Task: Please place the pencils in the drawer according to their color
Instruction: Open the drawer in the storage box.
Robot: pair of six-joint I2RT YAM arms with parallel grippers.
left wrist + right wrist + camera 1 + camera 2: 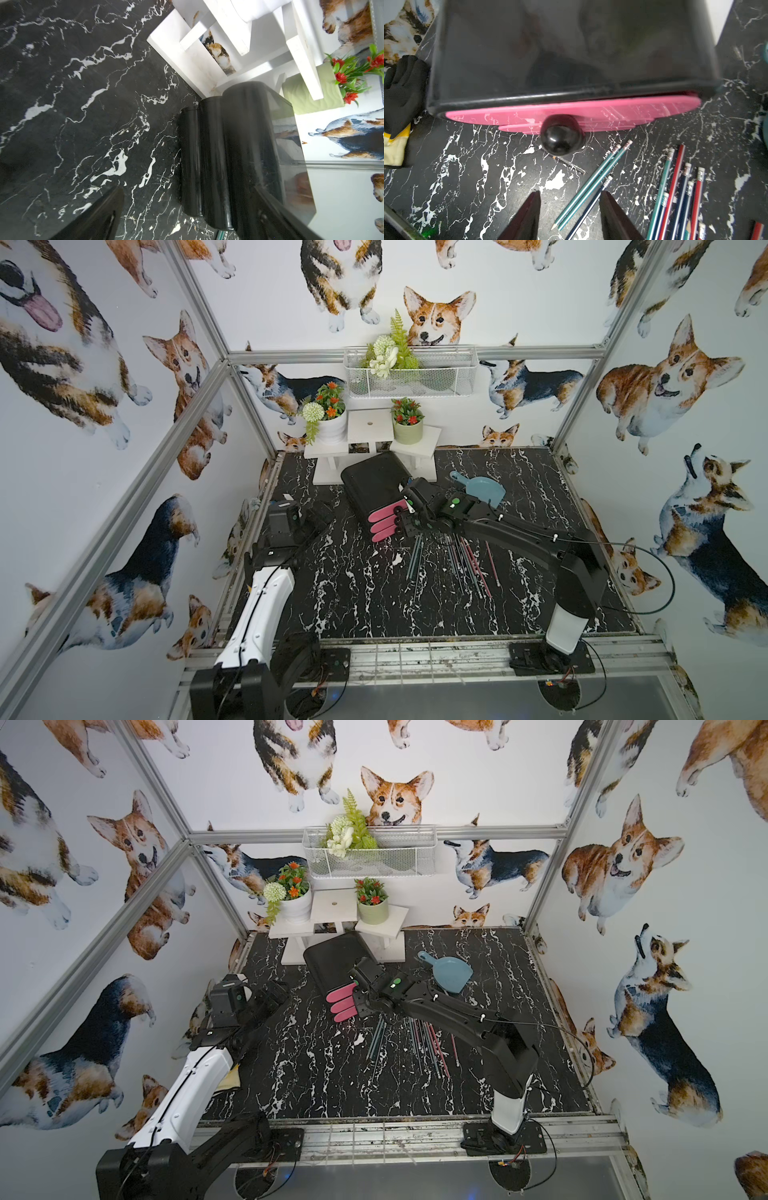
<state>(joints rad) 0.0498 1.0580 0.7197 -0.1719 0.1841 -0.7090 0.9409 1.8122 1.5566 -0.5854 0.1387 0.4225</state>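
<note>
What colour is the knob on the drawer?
Glossy black; the knob shows best in the right wrist view.

Three drawers (384, 515), one dustpan (485, 488)

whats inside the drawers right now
Hidden: pink drawer fronts cover every inside of the chest. The pencils in view lie outside, on the table.
</note>
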